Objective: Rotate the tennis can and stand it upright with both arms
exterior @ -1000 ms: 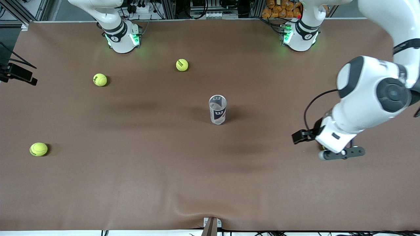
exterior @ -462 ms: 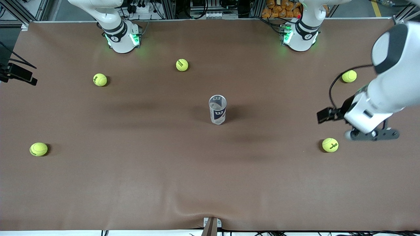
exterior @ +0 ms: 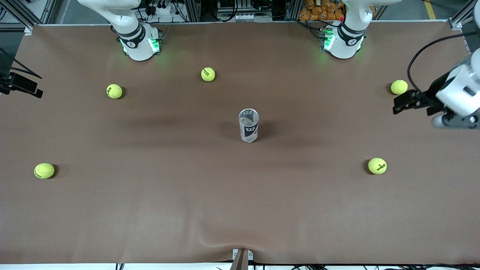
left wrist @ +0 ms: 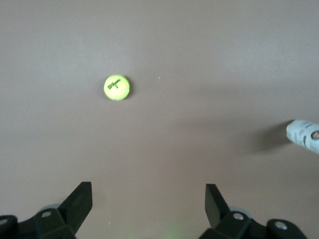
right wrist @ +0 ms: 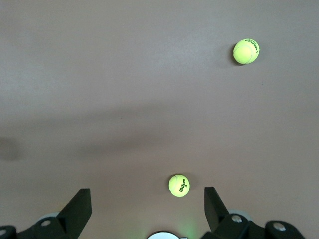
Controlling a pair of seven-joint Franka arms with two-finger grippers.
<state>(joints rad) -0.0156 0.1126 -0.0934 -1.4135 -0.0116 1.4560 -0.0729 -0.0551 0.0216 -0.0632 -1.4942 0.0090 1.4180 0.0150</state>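
The tennis can [exterior: 248, 125] stands upright on the middle of the brown table, open silver rim up, with the navy "W" label facing the front camera. Its white end shows at the edge of the left wrist view [left wrist: 304, 136]. My left gripper [left wrist: 148, 199] hangs open and empty, high over the left arm's end of the table, well apart from the can. That arm's hand [exterior: 460, 94] shows at the front view's edge. My right gripper [right wrist: 148, 199] is open and empty, high above the table near its own base, and at the left edge of the front view.
Several yellow-green tennis balls lie scattered: two near the right arm's base [exterior: 208, 74] [exterior: 114, 91], one nearer the front camera at that end [exterior: 44, 170], and two at the left arm's end [exterior: 399, 87] [exterior: 377, 165]. The arm bases [exterior: 139, 44] [exterior: 343, 41] stand along the table's edge.
My left arm has swung away from the can toward its own end of the table and risen, uncovering two tennis balls. The can and the right gripper have not moved.
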